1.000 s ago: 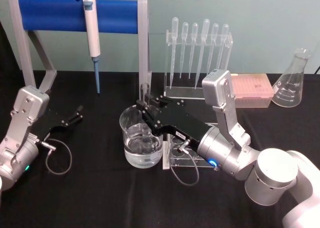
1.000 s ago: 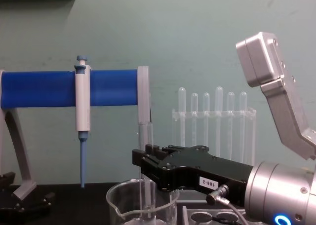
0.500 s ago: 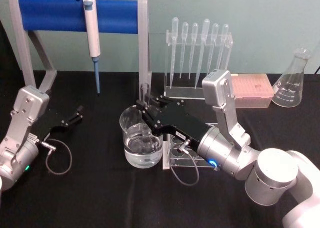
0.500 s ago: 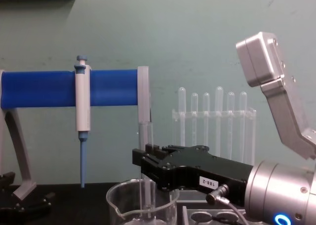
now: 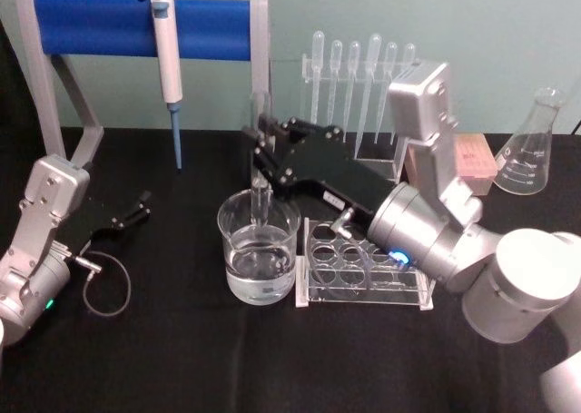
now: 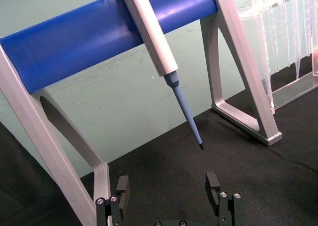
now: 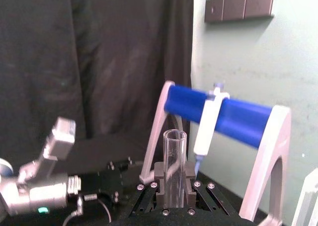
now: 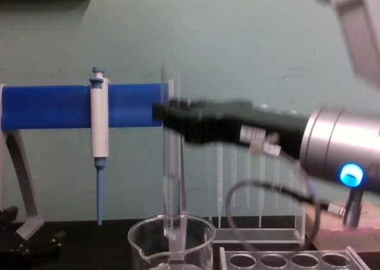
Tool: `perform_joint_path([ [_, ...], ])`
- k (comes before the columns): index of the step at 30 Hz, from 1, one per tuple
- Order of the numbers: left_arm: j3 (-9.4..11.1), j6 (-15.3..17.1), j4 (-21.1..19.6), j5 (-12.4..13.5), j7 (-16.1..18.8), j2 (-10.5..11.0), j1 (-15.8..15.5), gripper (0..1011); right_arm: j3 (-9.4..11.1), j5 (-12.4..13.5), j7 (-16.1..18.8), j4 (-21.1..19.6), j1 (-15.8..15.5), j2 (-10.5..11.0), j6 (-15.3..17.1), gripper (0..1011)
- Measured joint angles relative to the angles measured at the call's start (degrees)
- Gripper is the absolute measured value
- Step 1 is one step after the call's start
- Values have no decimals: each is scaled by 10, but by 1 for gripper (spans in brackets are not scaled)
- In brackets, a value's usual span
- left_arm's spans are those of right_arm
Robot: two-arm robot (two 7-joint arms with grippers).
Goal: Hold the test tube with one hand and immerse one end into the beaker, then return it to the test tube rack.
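Black-covered bench (image 5: 182, 358), contents listed left to right.

Left pincer (image 5: 141, 206): parked low over the bench at the left edge, fingers (image 6: 122, 185) spread apart with nothing between them; a looped cable lies beside its wrist.

Blue-barred stand (image 5: 100, 24): grey legs, at the back left. A white pipettor (image 5: 166, 45) with a blue tip hangs from the bar.

Beaker (image 5: 259, 250): clear glass, centre of the bench, partly filled with clear liquid, spout toward the left in the chest view.

Test tube (image 8: 171, 163): clear glass, upright, clamped in the right pincer (image 5: 260, 150). The pincer grips it in its upper part, the open rim standing clear above the fingers in the right wrist view. The tube hangs below the pincer, its lower end inside the beaker's rim; whether it touches the liquid cannot be told.

Clear rack (image 5: 363, 268): round holes, just right of the beaker, under the right arm.

Pipette stand (image 5: 359, 77): clear, at the back, holding thin plastic pipettes.

Pink box (image 5: 472, 159): behind the right arm.

Conical flask (image 5: 531, 145): clear glass, far right.
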Motion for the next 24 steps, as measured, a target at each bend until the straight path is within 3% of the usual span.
perform_joint_path([
  [8,0,0,0,0,0,0,0,1000,29,25,-19,-91,-17,33,52,225],
  [14,0,0,0,0,0,0,0,1000,80,30,-54,-166,-85,81,61,226],
  [19,0,0,0,0,0,0,0,1000,110,32,-70,-178,-135,97,53,226],
  [24,0,0,0,0,0,0,0,1000,118,27,-79,-167,-163,97,41,225],
])
